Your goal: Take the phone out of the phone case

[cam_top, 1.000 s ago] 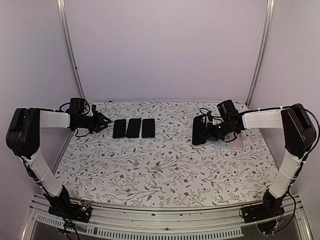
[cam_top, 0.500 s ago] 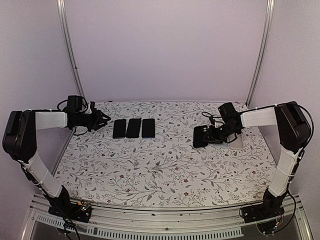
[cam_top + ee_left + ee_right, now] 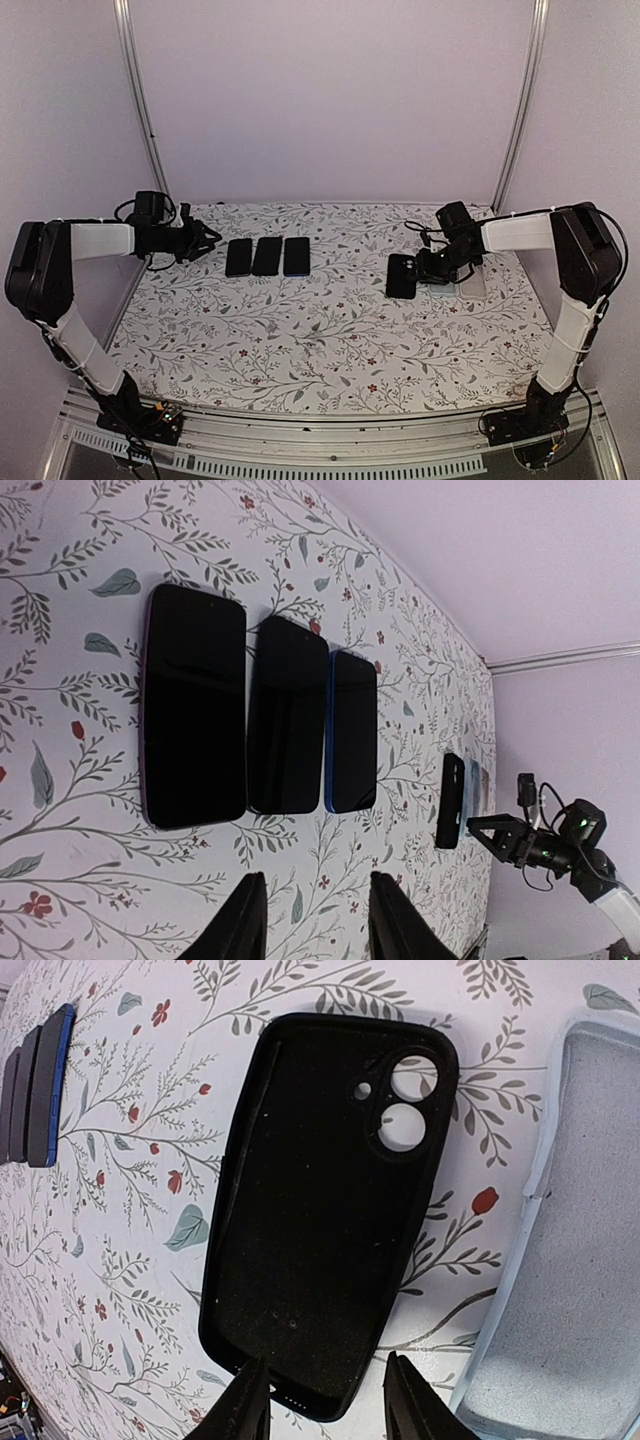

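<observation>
An empty black phone case [image 3: 401, 275] lies flat on the table, inside facing up, camera holes at its far end; it also shows in the right wrist view [image 3: 320, 1210] and the left wrist view [image 3: 452, 800]. My right gripper [image 3: 425, 270] is open just above the case's near end [image 3: 325, 1405]. Three dark phones lie side by side at the back left: a purple-edged one [image 3: 195, 705], a black one [image 3: 288, 715] and a blue-edged one [image 3: 352, 730]. My left gripper [image 3: 310, 930] is open and empty, left of the phones [image 3: 208, 243].
A light blue case [image 3: 580, 1240] lies right of the black case, with another pale case [image 3: 472, 283] beyond it near the right wall. The floral tablecloth [image 3: 320, 330] covers the table. Metal frame posts stand at both back corners.
My right gripper has lowered the black case from a raised, tilted hold to flat on the table, and its fingers now stand open over it. The left arm has drawn back slightly.
</observation>
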Motion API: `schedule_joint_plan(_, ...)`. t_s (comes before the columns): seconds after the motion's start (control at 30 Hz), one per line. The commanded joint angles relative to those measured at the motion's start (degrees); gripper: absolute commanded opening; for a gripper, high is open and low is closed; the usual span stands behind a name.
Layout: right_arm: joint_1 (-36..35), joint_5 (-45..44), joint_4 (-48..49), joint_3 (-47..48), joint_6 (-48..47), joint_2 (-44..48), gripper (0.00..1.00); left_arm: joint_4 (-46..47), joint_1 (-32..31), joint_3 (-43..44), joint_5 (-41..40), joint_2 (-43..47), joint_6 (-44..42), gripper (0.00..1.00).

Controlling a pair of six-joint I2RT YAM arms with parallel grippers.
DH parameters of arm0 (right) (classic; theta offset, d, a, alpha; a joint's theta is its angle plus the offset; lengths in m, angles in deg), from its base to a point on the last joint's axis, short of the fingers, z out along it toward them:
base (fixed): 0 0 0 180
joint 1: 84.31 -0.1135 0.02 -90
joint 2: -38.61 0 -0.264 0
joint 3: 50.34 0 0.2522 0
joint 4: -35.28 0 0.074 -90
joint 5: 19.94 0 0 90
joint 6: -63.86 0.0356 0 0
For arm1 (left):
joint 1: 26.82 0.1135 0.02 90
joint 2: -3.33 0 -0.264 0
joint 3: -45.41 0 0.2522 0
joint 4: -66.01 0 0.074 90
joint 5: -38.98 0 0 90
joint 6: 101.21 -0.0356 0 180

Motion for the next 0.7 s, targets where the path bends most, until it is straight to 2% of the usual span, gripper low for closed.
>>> schedule_joint_plan(0.0,0.07,-0.17,1.42,0.10,0.06,1.27,0.42,-0.08,-0.35,-0.20,0.37,1.89,-0.47,0.37)
schedule_joint_plan(0.2,0.04,-0.63,3.57,-1.04,0.46,4.11,0.47,-0.05,-1.14,0.27,-0.24,2.62,-1.52,0.38)
schedule_joint_plan(0.4,0.09,-1.91,5.38,-2.07,0.61,7.65,0.70,-1.27,-3.03,1.95,-2.12,3.78,-3.87,0.41)
schedule_joint_plan(0.5,0.01,-3.13,5.93,-2.56,0.62,9.40,0.80,-2.54,-4.23,3.07,-3.76,4.63,-5.39,0.49)
schedule_joint_plan(0.67,0.11,-5.50,7.28,-3.80,0.54,12.65,0.92,-3.63,-6.48,4.40,-6.62,6.44,-8.01,0.75)
